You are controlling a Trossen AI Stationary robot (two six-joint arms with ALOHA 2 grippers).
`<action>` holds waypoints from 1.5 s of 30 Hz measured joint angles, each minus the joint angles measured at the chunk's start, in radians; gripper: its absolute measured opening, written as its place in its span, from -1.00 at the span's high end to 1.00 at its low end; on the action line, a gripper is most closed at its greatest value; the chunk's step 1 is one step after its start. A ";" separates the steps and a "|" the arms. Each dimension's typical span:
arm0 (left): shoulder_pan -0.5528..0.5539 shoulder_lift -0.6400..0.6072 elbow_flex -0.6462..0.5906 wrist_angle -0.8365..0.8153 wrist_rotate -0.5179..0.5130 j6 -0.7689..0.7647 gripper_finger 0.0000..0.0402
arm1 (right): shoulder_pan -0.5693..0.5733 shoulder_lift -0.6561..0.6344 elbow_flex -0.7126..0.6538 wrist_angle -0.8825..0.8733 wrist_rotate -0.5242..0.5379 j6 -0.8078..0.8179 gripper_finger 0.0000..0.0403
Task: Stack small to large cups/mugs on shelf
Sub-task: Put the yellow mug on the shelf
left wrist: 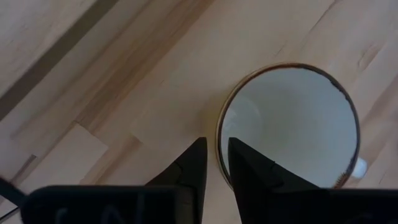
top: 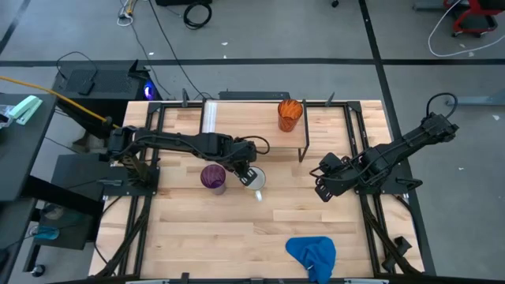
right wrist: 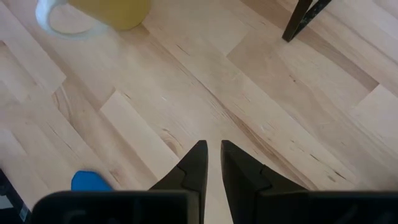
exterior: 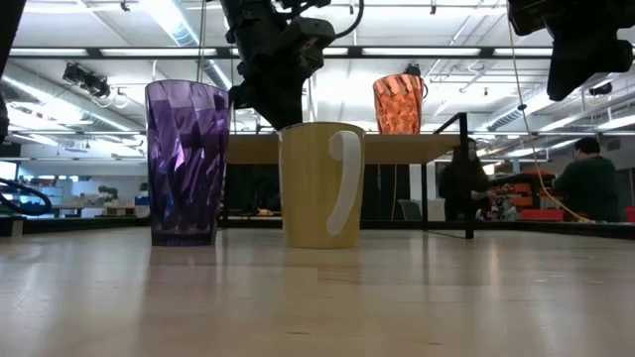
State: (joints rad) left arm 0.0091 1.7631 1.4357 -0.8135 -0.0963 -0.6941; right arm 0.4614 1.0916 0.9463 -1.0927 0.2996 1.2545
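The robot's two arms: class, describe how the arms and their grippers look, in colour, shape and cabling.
Both arms are dark, slim and jointed. The left gripper and right gripper each end in two black, tapering, wedge-shaped fingers on a black block. Black cables loop along both arms in the high view.

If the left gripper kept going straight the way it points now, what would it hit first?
Probably the rim of the yellow mug: the left gripper points down at it, jaws slightly apart astride the near rim. Depth is unclear, so one jaw might slip outside onto the table.

Faceted translucent purple tumbler (exterior: 186,164), probably plastic; glossy mug (exterior: 321,184); smooth wooden tabletop (top: 237,229).
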 joint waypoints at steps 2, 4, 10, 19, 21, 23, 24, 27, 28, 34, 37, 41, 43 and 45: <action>-0.003 0.003 -0.003 -0.003 0.006 0.000 0.64 | 0.000 0.000 0.000 0.000 0.000 0.000 0.74; -0.007 0.009 -0.003 -0.003 0.007 -0.001 0.64 | 0.000 0.000 0.000 0.000 0.000 0.000 0.74; -0.007 0.020 -0.004 -0.003 0.009 -0.002 0.61 | 0.000 0.000 0.000 0.000 0.012 0.000 0.74; -0.007 0.042 -0.003 0.002 0.017 -0.007 0.62 | 0.000 0.000 0.000 0.003 0.012 0.000 0.74; -0.007 0.046 -0.004 -0.003 0.027 -0.009 0.61 | 0.000 0.000 0.000 0.003 0.012 0.000 0.74; -0.006 0.045 -0.004 0.000 0.029 -0.013 0.61 | 0.000 0.000 0.000 0.003 0.012 0.000 0.74; -0.007 0.045 -0.004 0.000 0.028 -0.021 0.62 | 0.000 0.000 0.000 0.003 0.012 0.000 0.74; -0.006 0.045 -0.004 -0.001 0.030 -0.028 0.66 | 0.000 0.000 0.000 0.003 0.011 0.000 0.74; -0.006 0.045 -0.004 -0.001 0.030 -0.028 0.68 | 0.000 0.000 0.000 0.003 0.011 0.000 0.74; -0.006 0.043 -0.004 -0.003 0.040 -0.025 0.85 | 0.000 0.000 0.000 0.003 0.011 0.000 0.74; -0.006 0.043 -0.004 -0.001 0.041 -0.018 0.91 | 0.000 0.000 0.000 0.003 0.011 0.000 0.74; -0.006 0.043 -0.004 0.000 0.056 -0.017 0.88 | 0.000 0.000 0.000 0.003 0.010 0.000 0.74; -0.006 0.043 -0.002 -0.003 0.070 -0.017 0.88 | 0.000 0.000 0.000 0.003 0.010 0.000 0.74; -0.007 0.043 0.016 -0.015 0.094 -0.006 0.91 | 0.000 0.000 0.000 0.003 0.011 0.000 0.74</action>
State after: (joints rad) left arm 0.0021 1.8065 1.4521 -0.8289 -0.0021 -0.7004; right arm 0.4614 1.0912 0.9463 -1.0897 0.3102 1.2543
